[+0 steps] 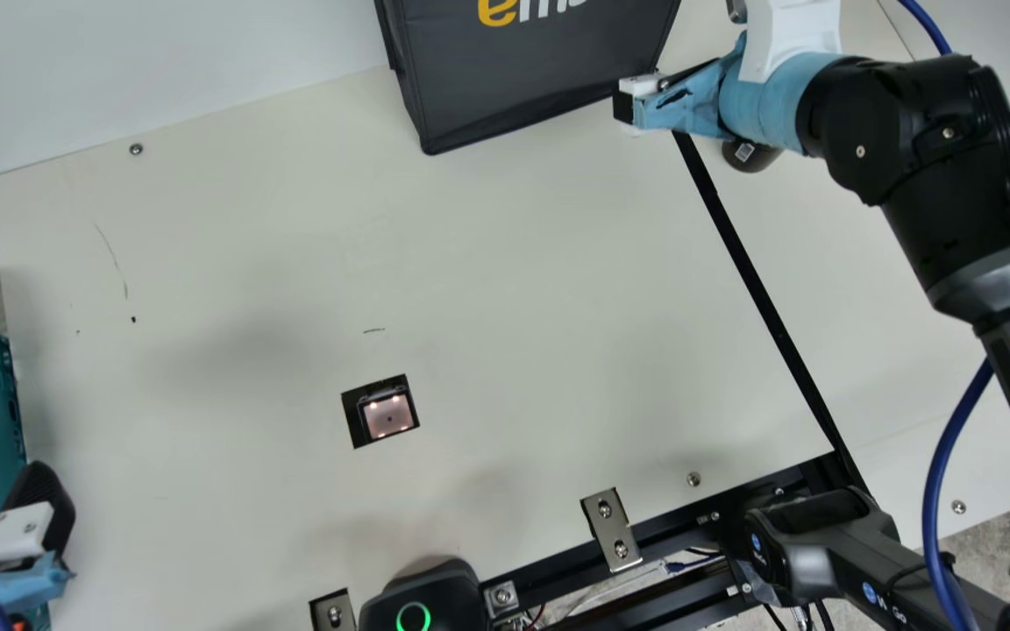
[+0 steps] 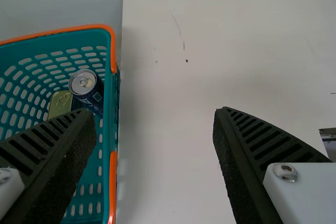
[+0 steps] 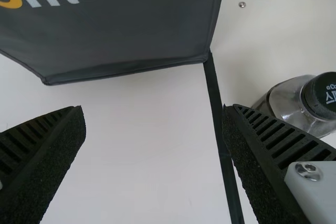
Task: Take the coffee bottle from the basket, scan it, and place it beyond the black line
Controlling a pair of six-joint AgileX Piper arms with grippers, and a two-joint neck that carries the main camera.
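The coffee bottle lies outward of the right jaws, to the robot's right, past the black line and just beside the outer finger. The right arm is by far the nearer one; the left jaws sit well apart across the worktop, next to the basket. Both pairs of jaws are apart with nothing between them.

The bottle's dark cap faces up towards the right wrist camera, and its clear body runs down and away from that cap. The arm covers part of it in the main view, so the pose is a fair reading rather than a certain one: it seems to stand upright, its long axis close to vertical.

With the bottle already beyond the line, the placing looks done, though nothing here confirms the scan. The next move probably calls for the right jaws to lift and draw back inward, away from the bottle; a sideways swing outward could let the outer finger clip the cap and tip it.
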